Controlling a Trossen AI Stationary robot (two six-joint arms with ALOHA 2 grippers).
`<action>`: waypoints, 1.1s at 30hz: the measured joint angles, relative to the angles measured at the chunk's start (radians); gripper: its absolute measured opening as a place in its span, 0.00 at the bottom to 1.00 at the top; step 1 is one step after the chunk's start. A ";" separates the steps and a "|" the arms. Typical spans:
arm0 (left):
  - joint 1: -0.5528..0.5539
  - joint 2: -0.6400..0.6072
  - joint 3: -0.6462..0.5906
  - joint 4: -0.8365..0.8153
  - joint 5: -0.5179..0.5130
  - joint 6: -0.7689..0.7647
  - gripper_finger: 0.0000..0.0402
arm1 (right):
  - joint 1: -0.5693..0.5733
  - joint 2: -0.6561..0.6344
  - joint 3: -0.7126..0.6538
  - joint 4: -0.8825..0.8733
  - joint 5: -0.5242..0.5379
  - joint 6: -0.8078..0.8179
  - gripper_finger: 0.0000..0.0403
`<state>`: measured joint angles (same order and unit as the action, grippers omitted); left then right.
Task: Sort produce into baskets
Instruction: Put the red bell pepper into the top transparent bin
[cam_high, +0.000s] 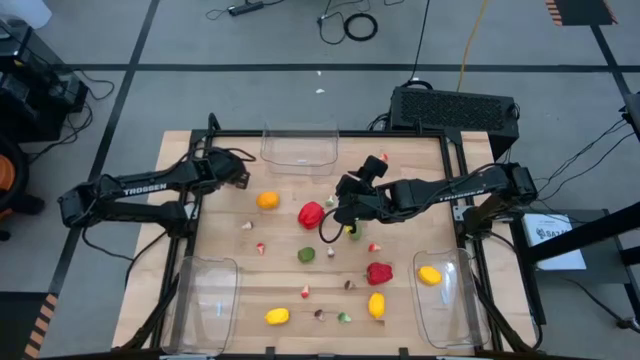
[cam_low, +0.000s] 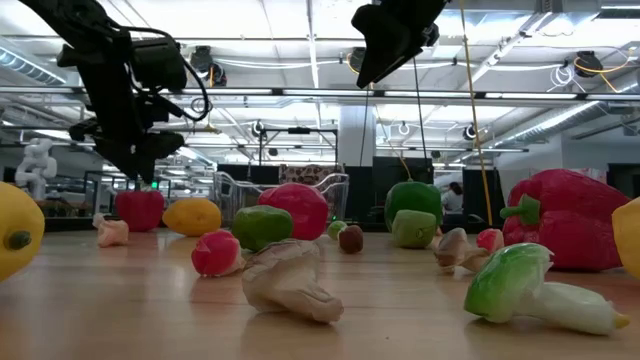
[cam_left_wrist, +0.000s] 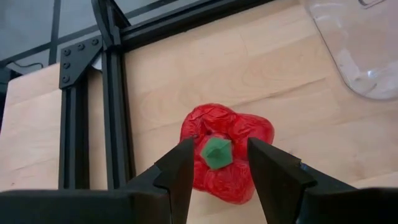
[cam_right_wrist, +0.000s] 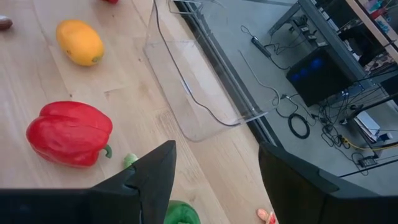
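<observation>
A red pepper (cam_left_wrist: 221, 155) with a green stem sits on the table near its far left corner; in the high view my left gripper (cam_high: 238, 172) hides it. My left gripper (cam_left_wrist: 217, 158) is open just above it, one finger on each side of the stem. Over the table's middle my right gripper (cam_high: 342, 205) hangs high and open, holding nothing. Below it are another red pepper (cam_high: 311, 213) and a green piece (cam_high: 352, 232). Three clear baskets stand at the far edge (cam_high: 298, 148), near left (cam_high: 205, 305) and near right (cam_high: 447, 300). My left gripper comes down slanting at the red pepper's top (cam_left_wrist: 208, 127), and its fingertips (cam_left_wrist: 183, 158) overlap the lobes beside the stem (cam_left_wrist: 216, 152). The pepper rests on the table. Whether the fingertips touch it, I cannot tell.
More produce lies loose: an orange-yellow fruit (cam_high: 267, 200), a green one (cam_high: 306, 254), a third red pepper (cam_high: 379, 272), lemons (cam_high: 376, 305) (cam_high: 277, 316) and small bits. A lemon (cam_high: 429, 275) lies at the right basket's far end. Black frame rails (cam_left_wrist: 115, 93) border the table.
</observation>
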<state>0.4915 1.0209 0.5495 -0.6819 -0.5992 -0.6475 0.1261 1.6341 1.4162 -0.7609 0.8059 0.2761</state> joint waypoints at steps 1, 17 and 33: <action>0.000 0.006 0.000 0.000 0.006 0.000 0.39 | 0.000 0.000 0.000 0.000 0.000 0.002 0.55; 0.001 0.046 0.000 0.020 0.023 0.022 0.32 | 0.007 0.000 0.000 -0.003 0.000 0.002 0.55; 0.033 0.046 0.001 0.019 0.010 0.052 0.16 | 0.007 0.000 0.000 -0.011 0.000 0.008 0.55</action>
<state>0.5243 1.0668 0.5503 -0.6624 -0.5888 -0.5953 0.1329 1.6341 1.4162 -0.7723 0.8055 0.2844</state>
